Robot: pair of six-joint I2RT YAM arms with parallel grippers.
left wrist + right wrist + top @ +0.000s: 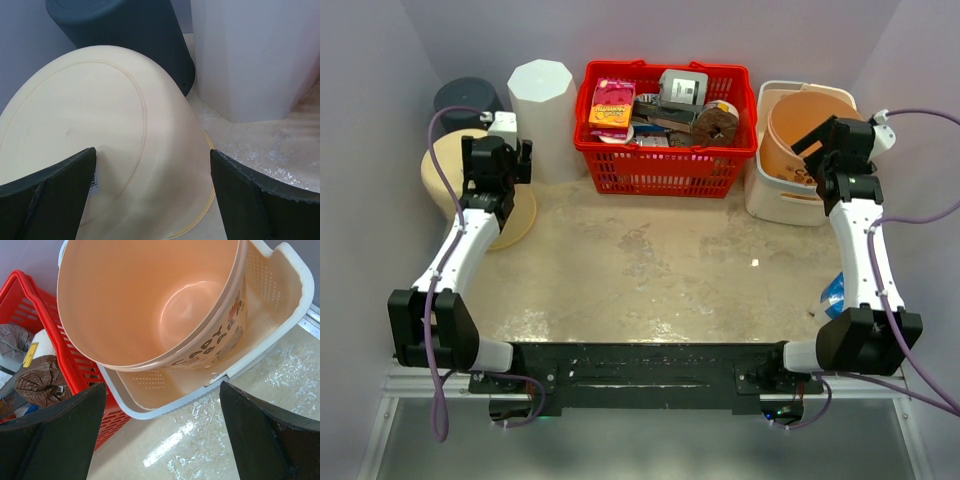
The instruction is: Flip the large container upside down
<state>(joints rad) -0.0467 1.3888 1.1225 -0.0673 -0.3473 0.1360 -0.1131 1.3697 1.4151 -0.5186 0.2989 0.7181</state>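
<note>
left tool (152,152) over cream container (90,115), base up

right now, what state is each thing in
orange bucket, upright, mouth up, empty, inside the white basket
white basket, upright, holding the orange bucket
cream bowl, upside down, base up
red basket, upright, full of items
left gripper, open, empty
right gripper, open, empty
</note>
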